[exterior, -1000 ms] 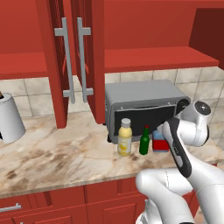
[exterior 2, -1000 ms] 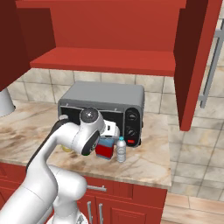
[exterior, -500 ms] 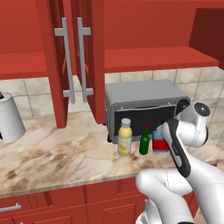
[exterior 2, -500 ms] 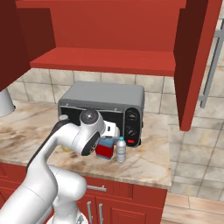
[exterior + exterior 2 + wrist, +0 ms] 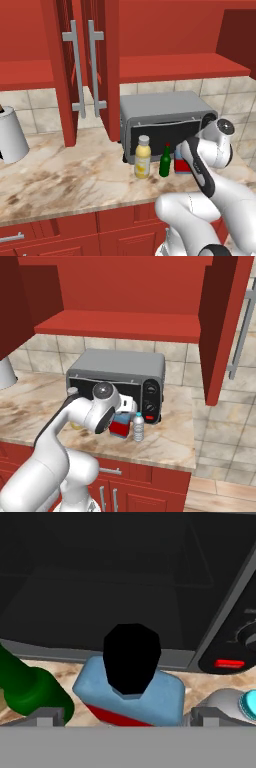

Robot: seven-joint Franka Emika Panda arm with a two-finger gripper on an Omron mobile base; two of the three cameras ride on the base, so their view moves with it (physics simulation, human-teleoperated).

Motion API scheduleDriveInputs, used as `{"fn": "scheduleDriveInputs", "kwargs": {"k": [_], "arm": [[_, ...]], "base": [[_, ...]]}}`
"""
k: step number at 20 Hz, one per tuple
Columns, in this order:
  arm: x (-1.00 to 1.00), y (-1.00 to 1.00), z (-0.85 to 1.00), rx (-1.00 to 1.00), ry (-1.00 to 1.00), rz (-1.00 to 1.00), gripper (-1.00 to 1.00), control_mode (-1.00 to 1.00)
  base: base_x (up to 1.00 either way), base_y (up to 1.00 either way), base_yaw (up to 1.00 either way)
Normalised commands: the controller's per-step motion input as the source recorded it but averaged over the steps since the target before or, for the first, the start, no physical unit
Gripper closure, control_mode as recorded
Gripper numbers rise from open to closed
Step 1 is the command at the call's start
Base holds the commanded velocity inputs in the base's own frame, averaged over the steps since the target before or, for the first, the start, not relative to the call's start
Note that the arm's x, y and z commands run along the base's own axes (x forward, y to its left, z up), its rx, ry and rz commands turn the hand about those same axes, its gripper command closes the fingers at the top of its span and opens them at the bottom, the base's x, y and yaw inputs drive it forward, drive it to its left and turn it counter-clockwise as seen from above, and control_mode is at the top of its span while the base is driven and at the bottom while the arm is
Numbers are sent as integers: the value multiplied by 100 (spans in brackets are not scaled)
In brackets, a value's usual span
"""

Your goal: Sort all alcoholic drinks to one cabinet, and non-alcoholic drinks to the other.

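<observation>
On the worktop (image 5: 60, 175) I saw the juice bottle (image 5: 142, 157) at left, the green bottle (image 5: 165, 160) beside it, then the square bottle (image 5: 131, 693) before the toaster oven (image 5: 162, 117). My tool (image 5: 127, 719) hung above it, wide open, empty. I judged: lower straight, squeeze below the cap.

A white robot arm (image 5: 75, 416) bends low before a grey toaster oven (image 5: 120, 381) on a marble counter (image 5: 170, 441), beside a clear water bottle (image 5: 138, 427) and a red-and-blue bottle (image 5: 120, 426), beneath an open red cabinet (image 5: 125, 326).
</observation>
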Motion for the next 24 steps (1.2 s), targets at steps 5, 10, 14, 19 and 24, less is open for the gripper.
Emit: {"fn": "scheduleDriveInputs", "kwargs": {"k": [5,10,14,19,24], "arm": [[8,0,-2,0,0,0,-100,-100],[5,0,-2,0,0,0,-100,-100],[12,0,-4,0,0,0,-100,-100],[11,0,-10,0,0,0,-100,-100],[3,1,-14,0,0,0,-100,-100]], "base": [[0,0,0],[0,0,0],[0,0,0],[0,0,0],[0,0,0]]}}
